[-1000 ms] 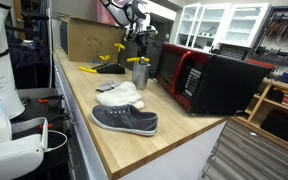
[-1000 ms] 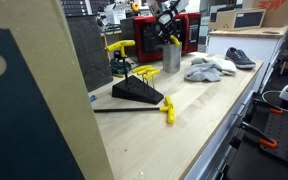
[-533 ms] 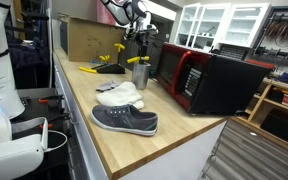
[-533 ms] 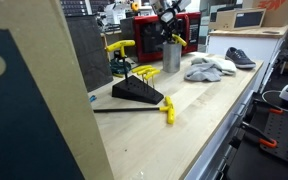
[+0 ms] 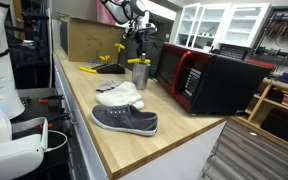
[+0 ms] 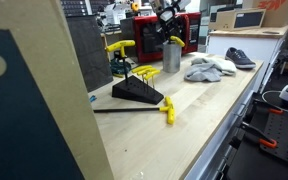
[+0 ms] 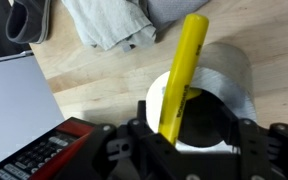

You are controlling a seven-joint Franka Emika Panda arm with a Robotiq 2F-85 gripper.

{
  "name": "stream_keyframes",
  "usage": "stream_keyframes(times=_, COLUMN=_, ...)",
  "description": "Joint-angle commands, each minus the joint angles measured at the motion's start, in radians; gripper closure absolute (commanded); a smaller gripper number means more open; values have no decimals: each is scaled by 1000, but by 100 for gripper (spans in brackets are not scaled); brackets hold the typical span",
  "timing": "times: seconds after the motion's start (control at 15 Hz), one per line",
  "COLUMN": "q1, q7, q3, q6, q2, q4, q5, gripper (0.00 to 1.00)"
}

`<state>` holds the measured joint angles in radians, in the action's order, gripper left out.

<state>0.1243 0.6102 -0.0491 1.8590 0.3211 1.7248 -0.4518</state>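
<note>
Workbench of pale wood (image 5: pixel 112 150) runs beneath everything, with the red-and-black microwave (image 5: pixel 209 80) standing just beside the arm's working spot. Farther out from the gripper along the bench lie a grey shoe (image 5: pixel 125 120) and, nearer to it, a crumpled light cloth (image 5: pixel 119 96); in the wrist view the cloth sits just beyond the cup.

Directly under the gripper (image 7: pixel 189 140) stands a silver metal cup (image 7: pixel 219 85), upright on the wood. Inside it leans the yellow-handled tool (image 7: pixel 181 75), its handle rising at a slant between the jaws. The jaws stand apart on either side of it, so it looks released and resting on the cup alone.

The tool is probably light and rigid, its plastic handle smooth and a little slippery. The best hold appears to be across the handle's narrow sides, on the stretch above the cup's rim. The cup looks thin and light, so it could slide or tip if the shaft catches on the rim. A straight pull along the tool's lean would be safest.
</note>
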Motion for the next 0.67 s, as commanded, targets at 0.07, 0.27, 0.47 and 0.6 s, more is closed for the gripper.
stream_keyframes(times=0.07, q1=-12, q7=-52, q3=13, q6=47, q2=-72, q4=87, q5=26, gripper=44)
stream_keyframes(times=0.27, q1=-23, q7=-84, q3=14, q6=82, q2=-102, q4=137, q5=53, gripper=46)
stream_keyframes(times=0.47, q1=-29, q7=-101, q3=14, q6=87, q2=-138, q4=169, q5=62, gripper=68)
stream_keyframes(times=0.6, q1=-34, q7=-103, q3=14, q6=99, q2=-156, q4=183, q5=67, gripper=83)
